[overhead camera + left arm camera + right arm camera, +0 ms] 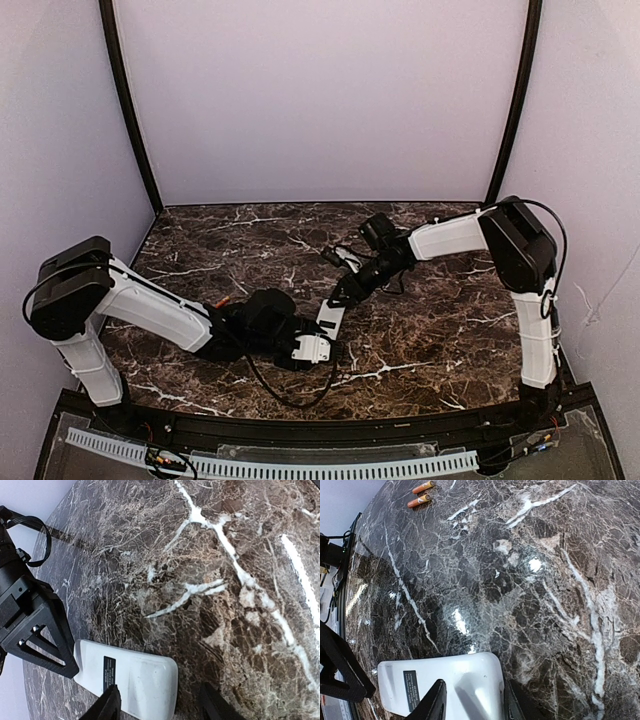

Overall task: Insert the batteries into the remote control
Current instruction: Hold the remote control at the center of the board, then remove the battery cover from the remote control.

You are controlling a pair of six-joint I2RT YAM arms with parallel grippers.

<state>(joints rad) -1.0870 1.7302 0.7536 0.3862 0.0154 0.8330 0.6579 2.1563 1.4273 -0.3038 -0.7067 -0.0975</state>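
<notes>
The white remote control [329, 312] lies back up on the marble between the two grippers. In the left wrist view the remote control [131, 676] shows a black label, and its rounded end sits between the fingers of my left gripper [161, 706]. That gripper is open, with bare marble between the remote's end and the right-hand finger. My right gripper [472, 702] straddles the other end of the remote control [455, 680]. It is open, with one finger over the white back and the other against the end edge. Two orange batteries [421, 494] lie far off, seen also as the batteries [222, 300] beside the left arm.
The right gripper's black finger frame [42, 635] stands close to the remote in the left wrist view. The two arms meet near the middle of the dark marble table [440, 330]. Pale walls enclose it on three sides, and a black cable loops at the front edge [290, 395].
</notes>
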